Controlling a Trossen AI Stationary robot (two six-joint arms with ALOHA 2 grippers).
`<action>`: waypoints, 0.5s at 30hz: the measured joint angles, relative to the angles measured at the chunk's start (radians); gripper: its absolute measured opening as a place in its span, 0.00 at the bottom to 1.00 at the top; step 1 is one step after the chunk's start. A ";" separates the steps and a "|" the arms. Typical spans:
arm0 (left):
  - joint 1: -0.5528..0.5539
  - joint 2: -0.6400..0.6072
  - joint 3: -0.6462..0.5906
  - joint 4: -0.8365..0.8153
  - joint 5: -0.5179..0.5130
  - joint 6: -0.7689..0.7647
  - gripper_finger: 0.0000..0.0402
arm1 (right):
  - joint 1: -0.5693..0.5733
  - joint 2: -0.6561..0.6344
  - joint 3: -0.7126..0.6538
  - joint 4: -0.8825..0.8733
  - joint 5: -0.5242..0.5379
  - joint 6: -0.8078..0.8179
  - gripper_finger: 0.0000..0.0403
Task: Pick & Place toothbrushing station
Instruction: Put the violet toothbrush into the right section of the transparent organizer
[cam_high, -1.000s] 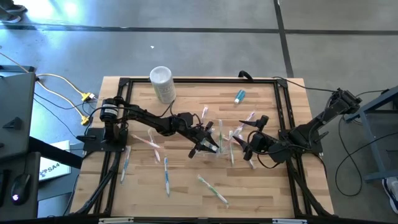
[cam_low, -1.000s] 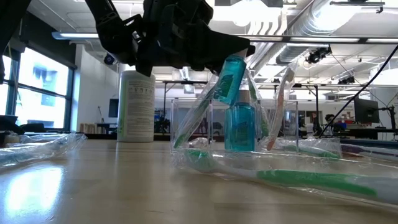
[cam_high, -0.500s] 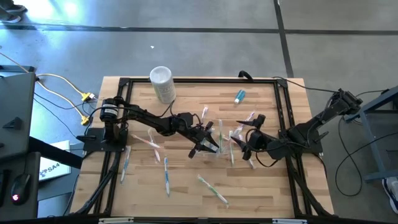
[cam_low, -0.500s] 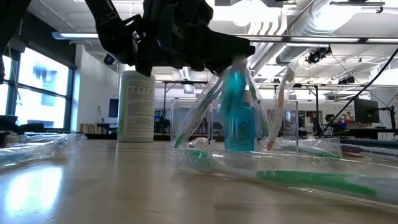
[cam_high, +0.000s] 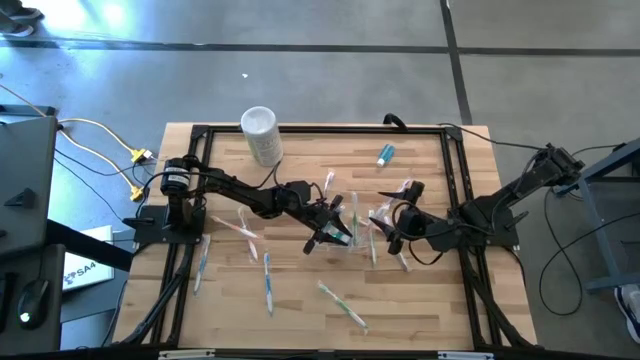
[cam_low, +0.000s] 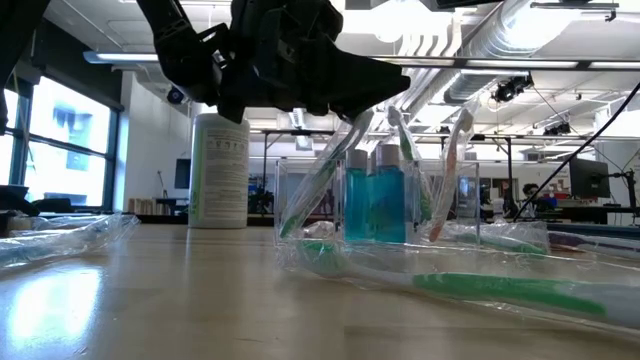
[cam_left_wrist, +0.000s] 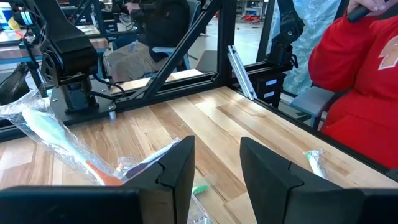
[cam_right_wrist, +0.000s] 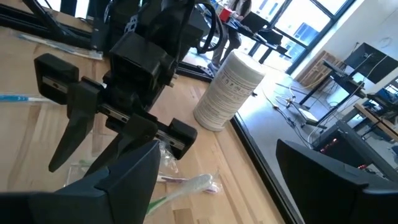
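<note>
High view: left gripper (cam_high: 335, 228) at tabletop (cam_high: 300, 170) centre, over clear cup (cam_high: 352, 232); right gripper (cam_high: 392, 222) just at its 3 o'clock, released.
Low view: two teal tubes (cam_low: 375, 205) upright inside cup.
Left wrist view: jaws parted, empty.
Advice: lift straight up, clearing the brushes.

Your left gripper (cam_left_wrist: 216, 167) sits low over the wooden table (cam_left_wrist: 205, 118), fingers (cam_left_wrist: 179, 163) parted with a clear gap and nothing between them. Just past the fingers you've got a green-tipped toothbrush (cam_left_wrist: 200, 188) lying flat, and a wrapped toothbrush (cam_left_wrist: 56, 134) in crinkled clear plastic off to one side. Another green brush tip (cam_left_wrist: 314, 159) lies near the table edge. Right arm's base (cam_left_wrist: 65, 59) stands at the far rail. A person in a red top (cam_left_wrist: 360, 68) is beside the table.
</note>
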 joint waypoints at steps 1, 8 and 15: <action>0.000 0.000 0.000 0.000 0.000 0.000 0.31 | 0.000 0.000 0.000 0.000 0.000 0.000 0.78; 0.000 -0.012 0.006 0.003 -0.010 0.032 0.31 | 0.000 0.000 0.000 -0.001 0.000 0.000 0.78; 0.000 -0.076 0.011 -0.018 -0.011 0.054 0.31 | 0.016 0.000 0.000 -0.001 0.001 -0.003 0.78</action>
